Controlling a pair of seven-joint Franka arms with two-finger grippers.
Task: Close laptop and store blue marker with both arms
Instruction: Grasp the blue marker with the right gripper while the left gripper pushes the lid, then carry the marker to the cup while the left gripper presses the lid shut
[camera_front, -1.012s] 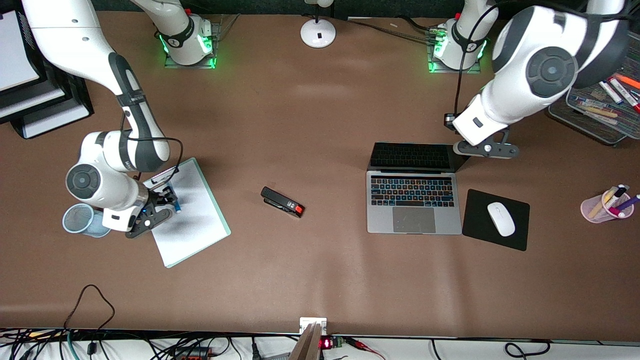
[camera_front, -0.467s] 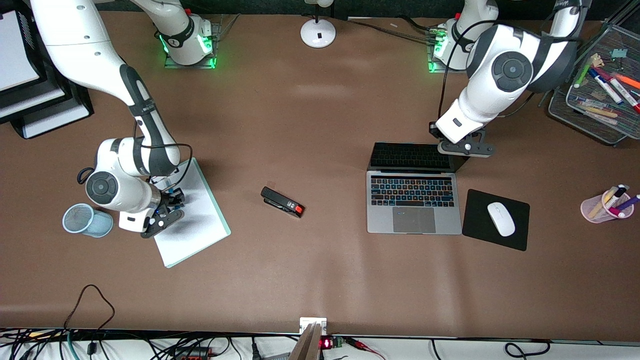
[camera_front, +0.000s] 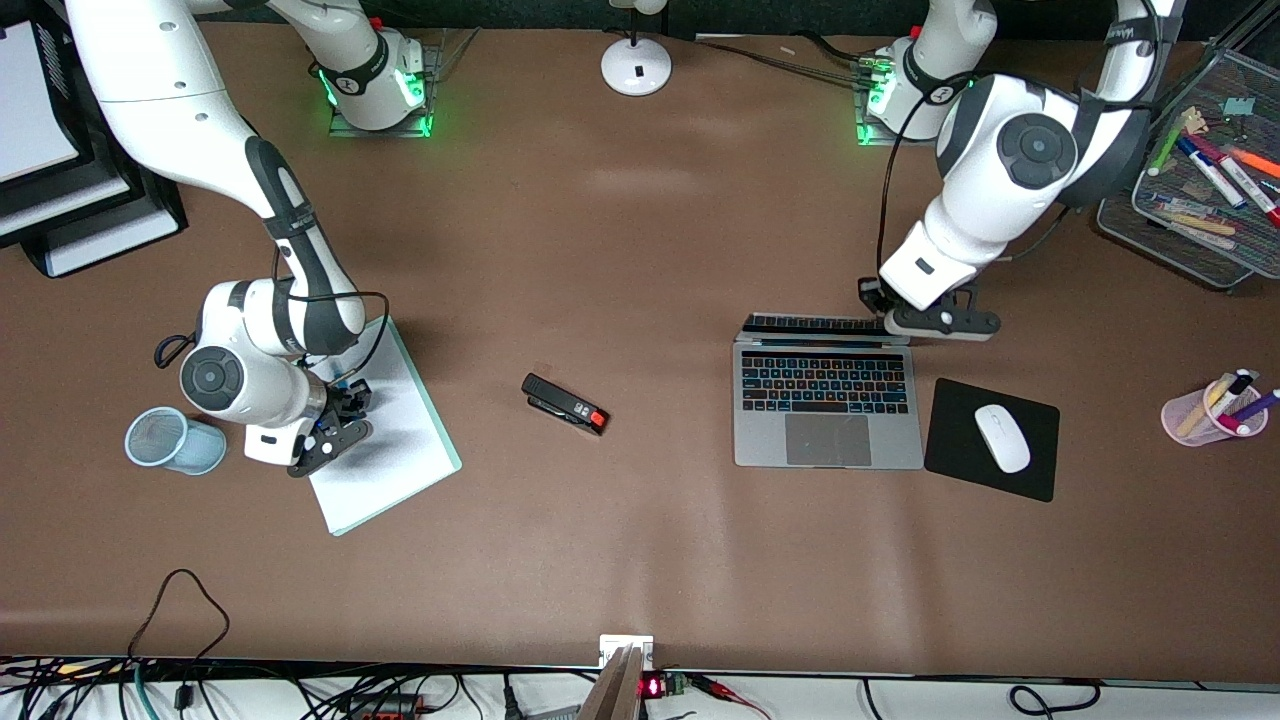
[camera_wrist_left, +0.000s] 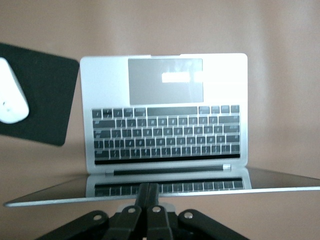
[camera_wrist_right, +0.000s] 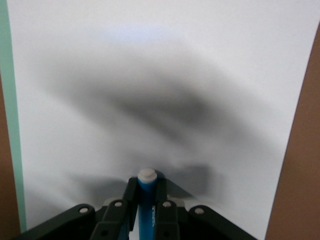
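The left gripper (camera_front: 893, 308) is set against the top edge of the laptop (camera_front: 828, 400) lid, its fingers (camera_wrist_left: 148, 196) pressed together with nothing between them. Since half a second ago the lid has been tipped forward: its dark screen face, then seen as a broad band, is now reduced to a thin strip in the front view, and in the left wrist view the keyboard is mirrored in the nearly edge-on screen. The laptop base has not shifted. A black mouse pad (camera_front: 960, 470) with a white mouse (camera_front: 1001, 438) lies just beside the laptop, toward the left arm's end of the table.

The right gripper (camera_wrist_right: 144, 200) is closed on the blue marker (camera_wrist_right: 145, 207), whose white end is seen protruding between the fingers; the marker still lies on the white notepad (camera_front: 395, 440). The gripper has moved only slightly over the notepad, well apart from the laptop, toward the right arm's end of the table. A stapler (camera_front: 565, 404) lies between notepad and laptop.
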